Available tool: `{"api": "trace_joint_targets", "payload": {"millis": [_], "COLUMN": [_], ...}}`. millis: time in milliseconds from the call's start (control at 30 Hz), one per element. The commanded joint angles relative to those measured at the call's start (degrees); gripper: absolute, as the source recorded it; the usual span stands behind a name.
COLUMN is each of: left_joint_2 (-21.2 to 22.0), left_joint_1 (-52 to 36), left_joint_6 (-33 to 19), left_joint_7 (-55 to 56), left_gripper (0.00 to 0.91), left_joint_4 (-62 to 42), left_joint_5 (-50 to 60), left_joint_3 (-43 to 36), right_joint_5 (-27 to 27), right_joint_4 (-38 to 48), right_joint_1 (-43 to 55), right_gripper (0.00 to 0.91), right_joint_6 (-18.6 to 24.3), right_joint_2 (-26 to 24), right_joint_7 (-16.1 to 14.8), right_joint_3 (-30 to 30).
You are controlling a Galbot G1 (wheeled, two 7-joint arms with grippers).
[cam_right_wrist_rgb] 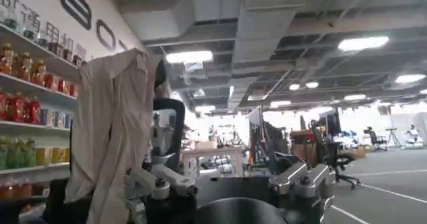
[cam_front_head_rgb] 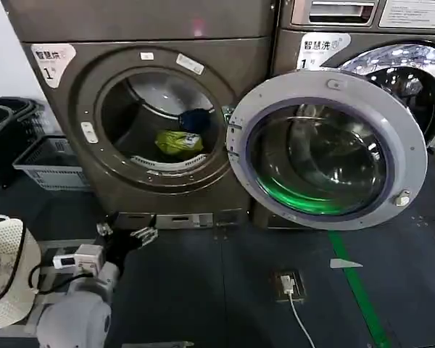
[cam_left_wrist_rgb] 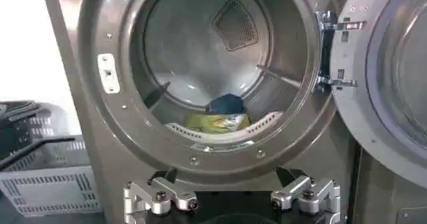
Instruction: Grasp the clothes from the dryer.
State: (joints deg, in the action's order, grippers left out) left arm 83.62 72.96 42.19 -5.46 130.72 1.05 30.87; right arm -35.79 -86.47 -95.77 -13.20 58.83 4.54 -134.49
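The bronze-brown dryer [cam_front_head_rgb: 80, 167] stands in front of me with its grey-rimmed door [cam_front_head_rgb: 275, 94] swung wide to the right. Low in the drum lie the clothes: a yellow-green garment [cam_front_head_rgb: 177, 142] with a navy one [cam_front_head_rgb: 194, 119] just behind it. Through the left wrist view they appear as the yellow-green piece [cam_left_wrist_rgb: 215, 122] and the navy piece [cam_left_wrist_rgb: 225, 103]. My left gripper [cam_front_head_rgb: 125, 232] hangs open below the porthole, outside the drum, aimed at the opening [cam_left_wrist_rgb: 233, 205]. Away from the machine, my right gripper [cam_right_wrist_rgb: 233, 187] is open, holds nothing and faces the room.
Grey and dark laundry baskets [cam_front_head_rgb: 51, 163] stand on the floor left of the dryer. A neighbouring machine with a chrome-ringed porthole [cam_front_head_rgb: 413, 72] sits behind the open door. A floor socket with a cable [cam_front_head_rgb: 288, 283] and a green line [cam_front_head_rgb: 359, 290] mark the dark floor.
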Motion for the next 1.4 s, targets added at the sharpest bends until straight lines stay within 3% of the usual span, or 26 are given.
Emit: {"api": "trace_joint_targets", "payload": {"millis": [33,1400], "left_joint_2": [-0.3,0.1], "left_joint_1": [0.2,0.3], "left_joint_6": [2.8,2.8], "left_joint_7": [-0.2,-0.4], "left_gripper": [0.907,0.907], "left_joint_4": [-0.2,-1.2], "left_joint_5": [-0.1,-0.2], "left_joint_3": [0.4,0.0], "right_joint_5": [-0.1,0.1], "right_joint_4": [0.2,0.2], "right_joint_1": [0.0,0.0], "right_gripper": [0.907,0.907], "right_joint_6": [0.1,0.6], "right_joint_2": [0.1,1.0], "right_joint_7": [0.1,0.3], "right_joint_3": [-0.2,0.0]}}
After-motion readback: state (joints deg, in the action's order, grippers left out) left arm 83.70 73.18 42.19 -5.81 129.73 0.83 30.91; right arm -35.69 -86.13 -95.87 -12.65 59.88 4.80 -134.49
